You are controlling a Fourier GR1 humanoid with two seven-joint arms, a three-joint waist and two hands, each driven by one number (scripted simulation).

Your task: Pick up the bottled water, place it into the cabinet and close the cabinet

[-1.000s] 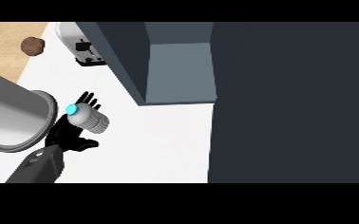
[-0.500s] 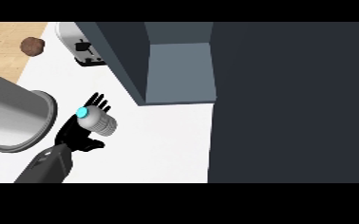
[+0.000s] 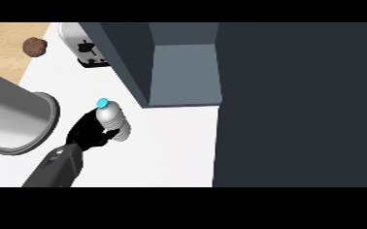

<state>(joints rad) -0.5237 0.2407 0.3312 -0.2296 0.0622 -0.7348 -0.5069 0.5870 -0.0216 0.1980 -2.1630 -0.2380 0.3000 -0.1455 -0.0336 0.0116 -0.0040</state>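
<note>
The bottled water (image 3: pixel 113 120) is a clear ribbed bottle with a cyan cap, held above the white counter (image 3: pixel 165 145) at the lower left. My left hand (image 3: pixel 87 132) is curled round it from the left and below, thumb against its lower part. The cabinet (image 3: pixel 185 73) stands up and to the right of the bottle; its grey-blue inside shows and its dark door (image 3: pixel 287 102) fills the view's right side. A short gap of counter separates the bottle from the cabinet's lower left corner. My right hand does not show.
A large grey pot (image 3: pixel 22 121) sits at the left edge, close beside my forearm. A toaster (image 3: pixel 86 48) stands at the back left against the cabinet's side. A brown round item (image 3: pixel 34 46) lies on the wooden surface beyond.
My left hand has carried the bottle to the right and slightly further back, closer to the cabinet's open side. The bottle now leans over in the hand.
</note>
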